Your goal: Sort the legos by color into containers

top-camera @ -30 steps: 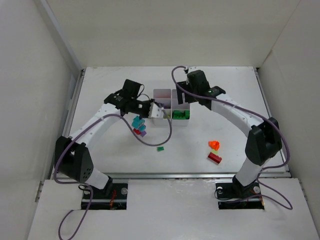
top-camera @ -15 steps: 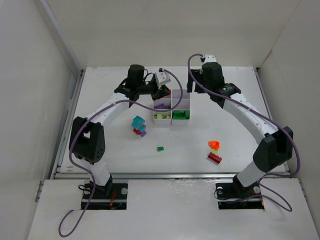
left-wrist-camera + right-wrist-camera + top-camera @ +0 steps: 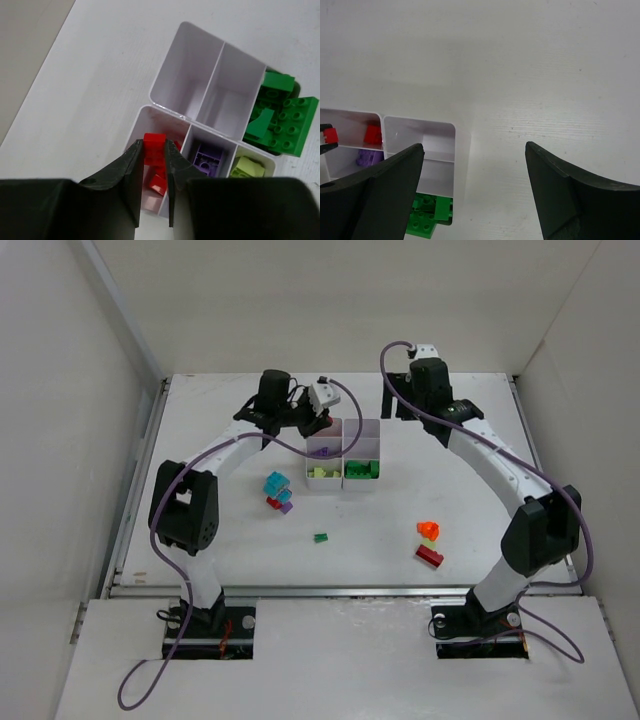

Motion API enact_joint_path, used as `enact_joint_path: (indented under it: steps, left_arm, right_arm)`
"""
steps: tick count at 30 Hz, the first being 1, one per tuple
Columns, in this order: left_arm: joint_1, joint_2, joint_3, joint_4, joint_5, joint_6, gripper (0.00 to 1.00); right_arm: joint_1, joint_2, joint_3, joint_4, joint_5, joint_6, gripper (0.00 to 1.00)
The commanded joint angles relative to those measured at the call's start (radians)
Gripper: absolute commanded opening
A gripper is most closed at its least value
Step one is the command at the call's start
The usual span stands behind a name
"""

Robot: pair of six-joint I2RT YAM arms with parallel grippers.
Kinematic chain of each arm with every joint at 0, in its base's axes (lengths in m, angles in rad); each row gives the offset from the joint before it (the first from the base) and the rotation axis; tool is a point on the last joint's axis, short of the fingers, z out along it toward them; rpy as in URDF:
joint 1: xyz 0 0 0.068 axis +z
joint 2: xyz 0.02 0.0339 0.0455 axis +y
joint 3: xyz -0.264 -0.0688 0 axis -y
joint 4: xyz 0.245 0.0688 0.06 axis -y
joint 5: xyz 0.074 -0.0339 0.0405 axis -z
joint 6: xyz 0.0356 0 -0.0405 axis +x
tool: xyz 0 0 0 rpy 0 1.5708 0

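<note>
Red brick (image 3: 154, 141) is clamped in the left gripper (image 3: 153, 150) at the lower centre of the left wrist view, over the tray (image 3: 186, 65) compartment where other red bricks (image 3: 158, 183) lie, so the drop-off is judged to be in hand. The right gripper (image 3: 474, 146) is spread wide and empty, upper right of the tray in the top view. Release is called for next, then the loose bricks (image 3: 277, 490) at mid-left must be fetched

Light was bright, even, diffuse, from overhead. White table (image 3: 230, 560) looked near washed-out. Shadows under arms were soft, faint. No hard glare. Overhead view was sharp. In wrist views, left gripper (image 3: 153, 150) and right gripper (image 3: 474, 146) were dark, soft-edged near lens. Tray (image 3: 172, 67) and red lego (image 3: 154, 141) were crisp.
</note>
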Motion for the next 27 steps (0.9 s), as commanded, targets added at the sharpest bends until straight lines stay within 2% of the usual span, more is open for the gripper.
enact_joint_path:
  steps: [1, 3, 4, 7, 8, 9, 14, 17, 18, 19, 21, 22, 24, 27]
  left_arm:
    - [0.008, -0.004, 0.042, 0.016, -0.027, 0.028, 0.14]
    - [0.008, -0.004, 0.042, -0.007, -0.018, 0.06, 0.24]
    - [0.008, -0.004, 0.042, -0.016, -0.018, 0.076, 0.34]
    - [0.008, -0.004, 0.042, -0.035, -0.009, 0.099, 0.46]
    - [0.008, -0.004, 0.042, -0.035, -0.009, 0.099, 0.55]
    - [0.008, -0.013, 0.042, -0.035, -0.009, 0.099, 0.58]
    - [0.018, -0.033, 0.065, -0.025, -0.018, 0.03, 0.6]
    - [0.027, -0.053, 0.143, -0.132, -0.027, 0.004, 0.6]
    - [0.027, -0.053, 0.2, -0.183, -0.044, 0.004, 0.61]
    - [0.027, -0.062, 0.232, -0.311, -0.085, 0.013, 0.62]
    - [0.027, -0.071, 0.286, -0.456, -0.122, 0.056, 0.71]
    - [0.027, -0.071, 0.303, -0.578, -0.169, 0.08, 0.71]
    - [0.036, -0.111, 0.303, -0.671, -0.217, 0.144, 0.73]
    - [0.045, -0.18, 0.216, -0.78, -0.282, 0.174, 0.77]
  right_arm:
    - [0.001, 0.007, 0.048, -0.001, -0.001, -0.014, 0.88]
    - [0.001, 0.007, 0.048, -0.001, -0.001, -0.014, 0.88]
    - [0.001, 0.007, 0.048, -0.001, -0.001, -0.014, 0.88]
    - [0.001, 0.016, 0.057, 0.01, -0.011, -0.014, 0.88]
    - [0.001, 0.016, 0.057, 0.01, -0.011, -0.014, 0.88]
    - [0.001, 0.016, 0.057, 0.01, -0.02, -0.014, 0.88]
    - [0.001, 0.016, 0.057, 0.01, -0.031, -0.014, 0.88]
    - [0.036, -0.004, 0.057, 0.01, -0.04, -0.068, 0.88]
    - [0.05, -0.016, 0.048, 0.02, -0.04, -0.117, 0.88]
    - [0.065, -0.026, 0.048, 0.02, -0.04, -0.138, 0.89]
    - [0.099, -0.026, 0.039, 0.02, -0.031, -0.169, 0.89]
    - [0.099, -0.035, 0.039, 0.02, -0.031, -0.178, 0.89]
    - [0.111, -0.035, 0.028, 0.031, -0.056, -0.179, 0.9]
    - [0.12, -0.044, 0.007, 0.051, -0.088, -0.168, 0.9]
